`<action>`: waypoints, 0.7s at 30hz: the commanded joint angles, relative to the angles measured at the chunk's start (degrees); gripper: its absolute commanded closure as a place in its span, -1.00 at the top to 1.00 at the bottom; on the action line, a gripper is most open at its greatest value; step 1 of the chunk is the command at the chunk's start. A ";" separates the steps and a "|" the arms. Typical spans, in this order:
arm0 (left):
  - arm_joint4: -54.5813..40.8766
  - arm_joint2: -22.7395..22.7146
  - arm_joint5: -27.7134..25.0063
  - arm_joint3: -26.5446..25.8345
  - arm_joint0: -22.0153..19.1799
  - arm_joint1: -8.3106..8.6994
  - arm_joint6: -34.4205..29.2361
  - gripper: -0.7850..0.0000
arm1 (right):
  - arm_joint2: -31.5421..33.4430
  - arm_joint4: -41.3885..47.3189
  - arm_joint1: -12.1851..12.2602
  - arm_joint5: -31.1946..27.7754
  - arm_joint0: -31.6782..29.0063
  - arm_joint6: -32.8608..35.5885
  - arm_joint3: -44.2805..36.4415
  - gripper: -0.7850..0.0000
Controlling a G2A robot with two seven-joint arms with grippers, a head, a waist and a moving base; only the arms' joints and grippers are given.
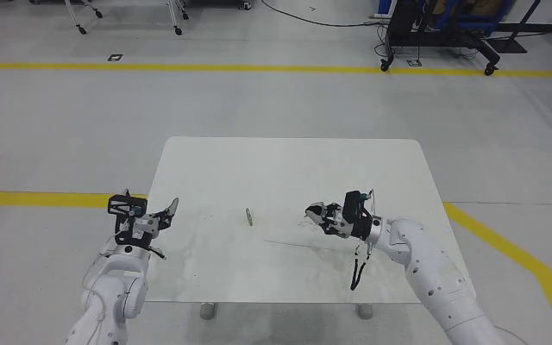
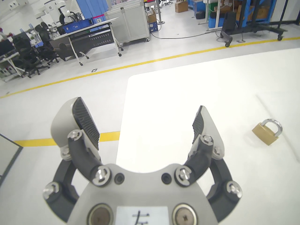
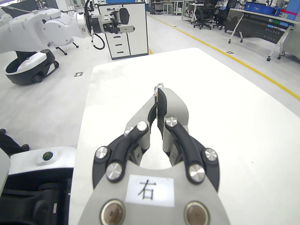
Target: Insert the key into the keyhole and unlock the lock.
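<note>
At the lower left of the top view, the left gripper (image 1: 158,213) hung over the table's (image 1: 285,164) edge, jaws spread wide, nothing between them. The padlock (image 1: 248,216) stood upright just left of centre, well apart from both arms. Right of it, the right gripper (image 1: 312,213) was pinched tight on what I took for the key (image 3: 159,86), a small metal loop peeping past its tips. To my eye the lock wanted steadying first. The free gripper should clamp the brass body, leaving the keyhole end bare and facing the key, before any push.
</note>
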 commanded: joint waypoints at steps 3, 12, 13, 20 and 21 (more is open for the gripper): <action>-25.22 3.04 -6.61 0.95 -2.25 -1.06 5.12 1.00 | -0.63 5.40 -0.41 0.25 -1.29 -3.31 0.57 -1.00; -64.93 16.64 -27.41 10.19 -15.37 -3.49 -1.76 1.00 | -4.62 23.84 -1.22 -1.75 -3.02 -9.55 2.46 -1.00; -70.70 18.09 -29.00 11.54 -16.96 -3.81 -3.48 1.00 | -4.95 26.05 -1.16 -1.75 -3.29 -9.99 2.17 -1.00; -86.98 22.22 -25.38 18.97 -24.66 -4.63 -14.96 1.00 | -5.01 29.29 -0.43 -1.75 -3.63 -8.92 1.23 -1.00; -86.98 22.22 -25.38 18.97 -24.66 -4.63 -14.96 1.00 | -5.01 29.29 -0.43 -1.75 -3.63 -8.92 1.23 -1.00</action>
